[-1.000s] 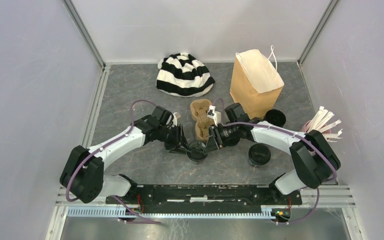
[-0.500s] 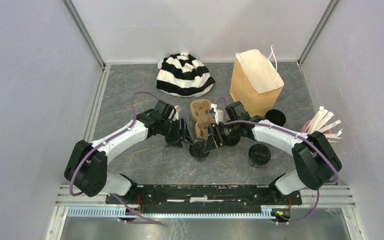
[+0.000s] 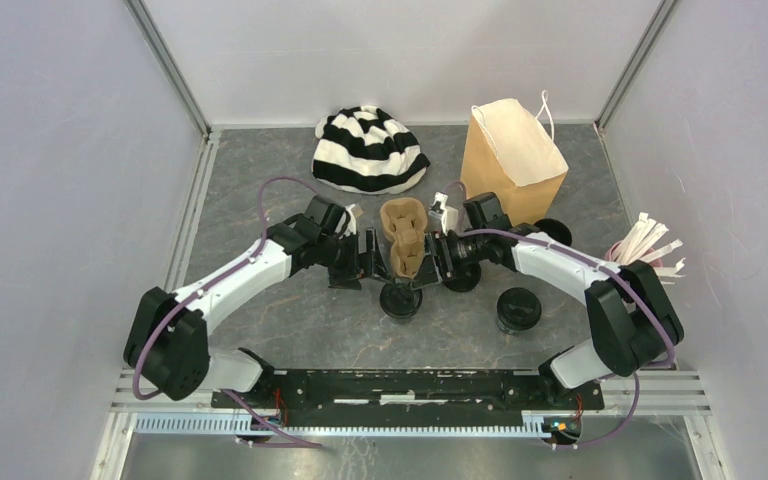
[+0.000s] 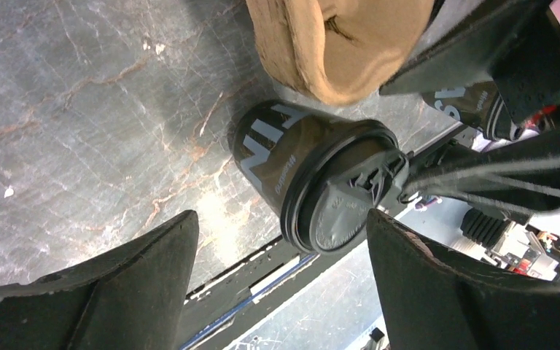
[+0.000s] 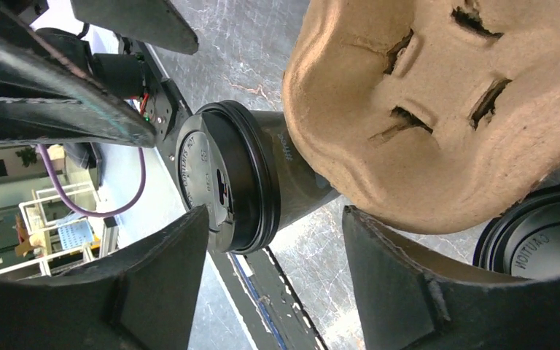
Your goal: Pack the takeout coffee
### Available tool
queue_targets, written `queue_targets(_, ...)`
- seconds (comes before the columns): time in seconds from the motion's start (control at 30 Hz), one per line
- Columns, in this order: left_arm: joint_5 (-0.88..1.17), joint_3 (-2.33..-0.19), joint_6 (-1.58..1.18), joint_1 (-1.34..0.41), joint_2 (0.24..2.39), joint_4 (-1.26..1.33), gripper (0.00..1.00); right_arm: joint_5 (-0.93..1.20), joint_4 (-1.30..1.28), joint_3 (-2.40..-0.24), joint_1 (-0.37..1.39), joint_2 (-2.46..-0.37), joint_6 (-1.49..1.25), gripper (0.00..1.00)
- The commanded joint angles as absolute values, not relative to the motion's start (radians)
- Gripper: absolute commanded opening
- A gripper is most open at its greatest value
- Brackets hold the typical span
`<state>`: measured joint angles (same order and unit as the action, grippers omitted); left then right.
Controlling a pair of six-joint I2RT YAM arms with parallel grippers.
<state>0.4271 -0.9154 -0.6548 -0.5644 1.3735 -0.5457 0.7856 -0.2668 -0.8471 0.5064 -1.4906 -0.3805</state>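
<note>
A black coffee cup [image 3: 400, 300] with its lid on stands on the table just in front of the near end of the brown cardboard carrier [image 3: 405, 238]. My left gripper [image 3: 368, 266] is open and empty to the left of the carrier's near end. My right gripper [image 3: 432, 265] is open and empty to its right. In the left wrist view the cup [image 4: 299, 160] lies beyond my open left gripper [image 4: 281, 237], under the carrier [image 4: 335, 44]. In the right wrist view the cup [image 5: 262, 175] lies beyond my open right gripper [image 5: 275, 219]. A second lidded cup [image 3: 518, 310] stands further right.
The brown paper bag [image 3: 512, 170] stands open at the back right, with another black lidded cup [image 3: 552, 235] at its foot. A striped hat [image 3: 368, 150] lies at the back. White sticks in a pink cup [image 3: 650, 250] are at the right wall. Another black lidded cup stands beside the carrier.
Both grippers have drawn back from the near cup towards the far side and now flank the carrier's near end. The cup stays standing on the table.
</note>
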Motion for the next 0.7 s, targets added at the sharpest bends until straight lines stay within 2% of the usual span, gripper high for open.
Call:
queue_targets(0.0, 0.458, -0.873, -0.675, -0.568, 1.278, -0.533, 0.89, 0.877, -0.198, -0.879, 0.491, -1.525, -0.347, 0.7)
queue_targets(0.2, 0.607, -0.793, -0.714, -0.568, 1.292, -0.425, 0.68, 0.944, -0.177, -0.866, 0.481, -1.549, -0.339, 0.62)
queue_targets(0.37, 0.65, -0.746, -0.739, -0.569, 1.317, -0.35, 0.61, 0.955, -0.142, -0.847, 0.469, -1.555, -0.364, 0.59)
queue_targets(0.5, 0.64, -0.703, -0.759, -0.568, 1.318, -0.304, 0.59, 0.953, -0.129, -0.831, 0.469, -1.57, -0.365, 0.54)
queue_targets(0.67, 0.569, -0.697, -0.753, -0.568, 1.353, -0.357, 0.52, 0.922, -0.121, -0.786, 0.47, -1.578, -0.357, 0.47)
